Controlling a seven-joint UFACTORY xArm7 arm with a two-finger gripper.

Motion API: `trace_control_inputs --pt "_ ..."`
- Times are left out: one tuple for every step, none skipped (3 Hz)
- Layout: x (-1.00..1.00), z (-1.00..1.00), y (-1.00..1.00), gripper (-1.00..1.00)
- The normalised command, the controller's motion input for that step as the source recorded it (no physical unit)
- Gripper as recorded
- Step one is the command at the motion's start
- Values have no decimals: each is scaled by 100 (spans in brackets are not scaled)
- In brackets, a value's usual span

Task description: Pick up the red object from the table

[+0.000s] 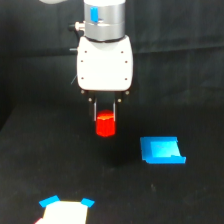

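A: What is filling the scene?

B: The table [30,165] is spreading black across everything. Above it the white arm [105,62] is hanging straight down.

A: And the blue tray [162,150]?

B: It is lying on the table toward the exterior view's right, well apart from the arm. A white piece with blue corners [65,210] is sitting at the bottom edge.

A: The gripper [105,112]?

B: Its fingers are clenching the red object [105,125], which is hanging upright, orange-tinted top upward, seemingly above the table.

Lab test rig: black-draped backdrop [175,50], black table [200,190].
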Motion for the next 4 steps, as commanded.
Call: trace_control_inputs --pt "-31 -4 19 -56" --pt "15 42 -37 -100" --pt "14 7 -63 -65" --pt "10 -15 -16 -100"
